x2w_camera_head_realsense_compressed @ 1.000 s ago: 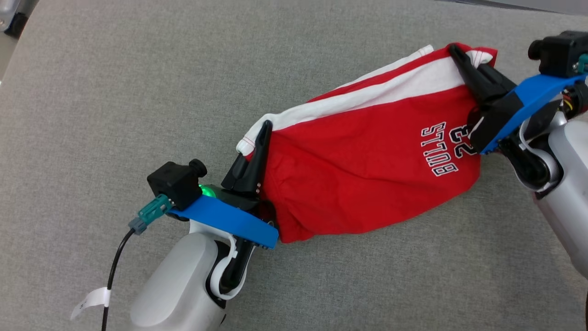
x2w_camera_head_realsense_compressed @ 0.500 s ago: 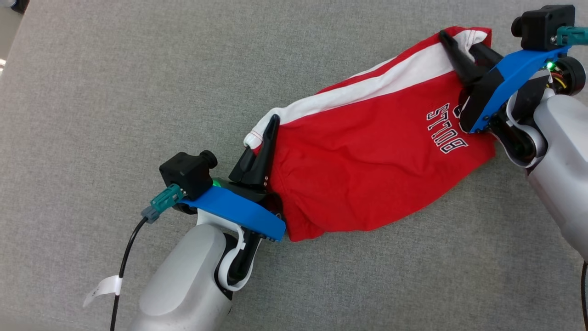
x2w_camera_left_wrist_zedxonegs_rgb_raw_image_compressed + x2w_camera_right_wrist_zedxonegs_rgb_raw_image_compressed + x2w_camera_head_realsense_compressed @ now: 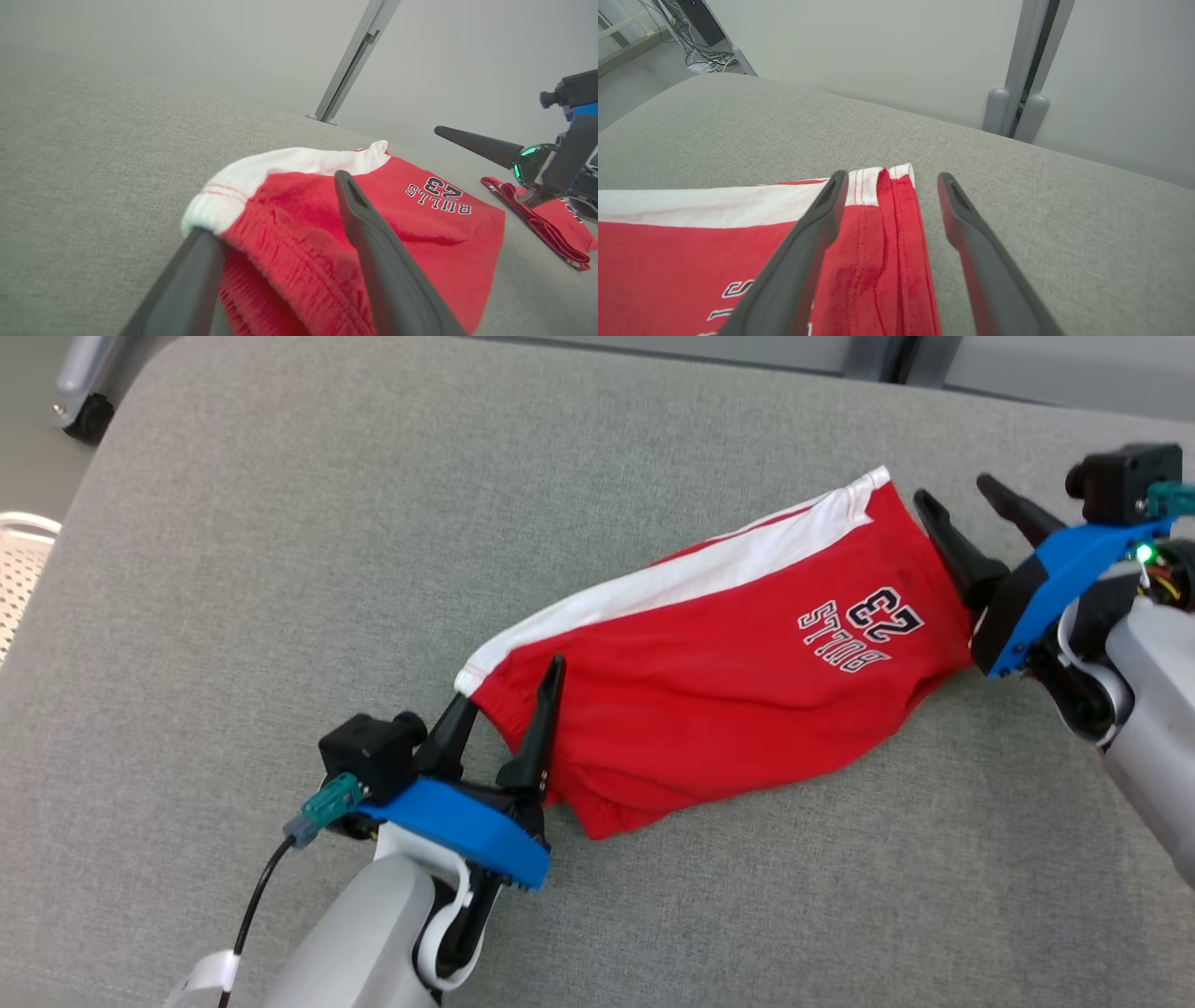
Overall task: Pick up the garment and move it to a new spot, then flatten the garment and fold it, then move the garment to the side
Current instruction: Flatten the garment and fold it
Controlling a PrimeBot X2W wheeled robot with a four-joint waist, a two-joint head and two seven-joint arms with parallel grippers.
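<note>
My left jaws and right jaws are both gaping, released, at opposite ends of the red garment [image 3: 709, 709], which is lying on the grey cushion [image 3: 280, 523]. I'm judging it light and floppy, best pinched at the waistband [image 3: 219, 200] and hem [image 3: 896, 196].

Red garment [image 3: 709, 709] — white side stripe

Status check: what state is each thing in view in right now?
Garment, lying on the cushion, gripped by nothing, lightly wrinkled.
Left end effector, open, astride the waistband corner.
Right end effector, open, astride the hem edge.
</note>
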